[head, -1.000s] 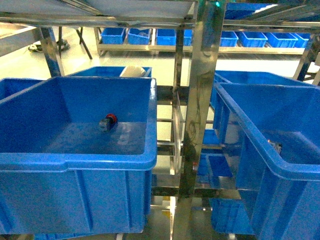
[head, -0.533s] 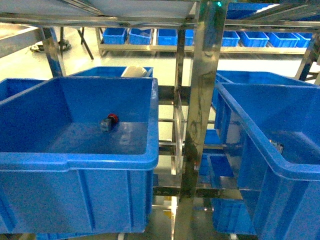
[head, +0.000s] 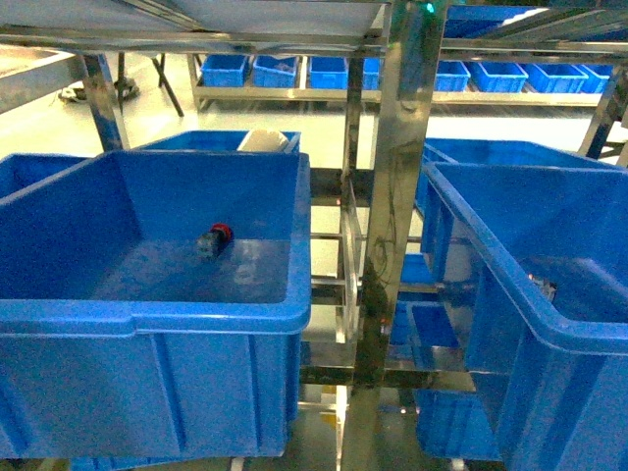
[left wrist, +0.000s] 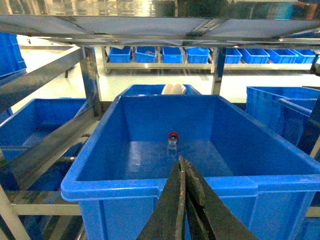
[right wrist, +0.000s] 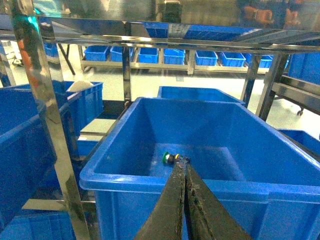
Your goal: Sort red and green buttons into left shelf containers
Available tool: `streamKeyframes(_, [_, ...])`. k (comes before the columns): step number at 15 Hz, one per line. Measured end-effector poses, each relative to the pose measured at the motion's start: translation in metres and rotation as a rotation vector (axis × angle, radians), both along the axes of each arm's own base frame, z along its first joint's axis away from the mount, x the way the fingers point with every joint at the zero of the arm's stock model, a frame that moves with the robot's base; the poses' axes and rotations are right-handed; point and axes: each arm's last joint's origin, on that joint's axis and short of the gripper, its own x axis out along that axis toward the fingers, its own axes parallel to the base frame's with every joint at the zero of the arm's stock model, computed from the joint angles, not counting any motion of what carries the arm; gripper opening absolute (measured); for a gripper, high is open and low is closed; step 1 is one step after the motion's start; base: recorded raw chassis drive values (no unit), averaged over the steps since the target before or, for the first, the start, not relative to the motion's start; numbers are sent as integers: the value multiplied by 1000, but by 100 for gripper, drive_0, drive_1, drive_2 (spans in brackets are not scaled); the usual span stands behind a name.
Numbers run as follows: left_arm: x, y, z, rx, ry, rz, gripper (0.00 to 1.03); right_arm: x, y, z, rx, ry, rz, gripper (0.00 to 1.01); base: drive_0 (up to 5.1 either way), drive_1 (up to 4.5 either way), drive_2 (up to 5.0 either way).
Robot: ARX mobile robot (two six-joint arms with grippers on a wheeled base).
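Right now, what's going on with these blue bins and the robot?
Nothing is being held. Both grippers are shut and empty, the left gripper in front of a large blue bin holding a red button, the right gripper before another bin holding a green button. Each button lies alone on its bin floor.

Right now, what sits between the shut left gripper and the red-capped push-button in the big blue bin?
Left wrist view: the big blue bin's near rim, then bare bin floor up to the red-capped push-button; the left gripper stays outside.
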Motion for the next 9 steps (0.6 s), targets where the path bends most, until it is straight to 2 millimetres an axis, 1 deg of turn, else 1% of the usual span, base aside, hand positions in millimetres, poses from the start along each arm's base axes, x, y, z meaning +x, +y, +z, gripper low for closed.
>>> streamKeyframes(2, [0,0,0,0,0,0,2,0,0,0,0,0,0,2,0,0,0])
streamKeyframes(3, [0,0,0,0,0,0,12,0,0,0,0,0,0,10,0,0,0])
streamKeyframes(4, [0,0,0,0,0,0,23,0,0,0,0,0,0,21,0,0,0])
streamKeyframes(5, [0,0,0,0,0,0,31,0,0,0,0,0,0,30,0,0,0])
streamKeyframes(6, [0,0,0,0,0,0,43,0,0,0,0,0,0,41,0,0,0])
streamKeyframes(7, [0,0,0,0,0,0,52,0,0,0,0,0,0,48,0,0,0])
streamKeyframes(8, [0,0,0,0,0,0,90,0,0,0,0,0,0,88,0,0,0])
streamKeyframes(9, [0,0,0,1,0,0,98,0,0,0,3,0,0,98,0,0,0])
